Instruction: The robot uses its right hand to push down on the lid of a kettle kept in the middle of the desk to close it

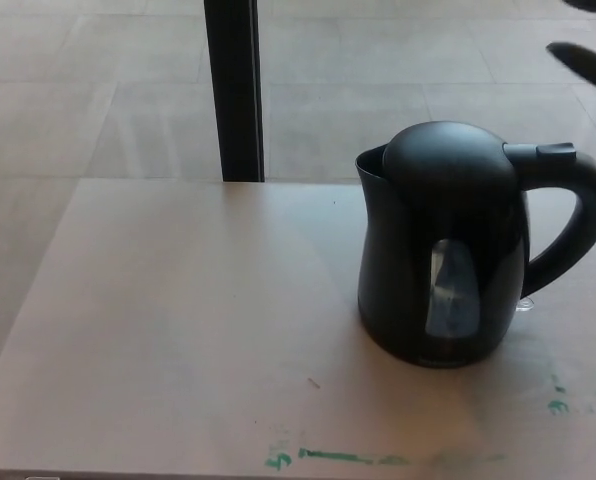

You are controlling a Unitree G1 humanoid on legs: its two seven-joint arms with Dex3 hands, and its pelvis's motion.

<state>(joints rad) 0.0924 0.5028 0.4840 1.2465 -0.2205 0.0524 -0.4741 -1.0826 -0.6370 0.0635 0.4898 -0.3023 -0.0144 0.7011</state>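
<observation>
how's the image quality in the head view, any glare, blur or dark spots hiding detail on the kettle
Head view: soft, even light, no harsh glare; the black kettle is so dark that its lid seam barely shows, only its water window catches pale reflections. The right hand at the top right edge is blurred and cropped. The desk is slightly washed out, green marks still legible.
</observation>
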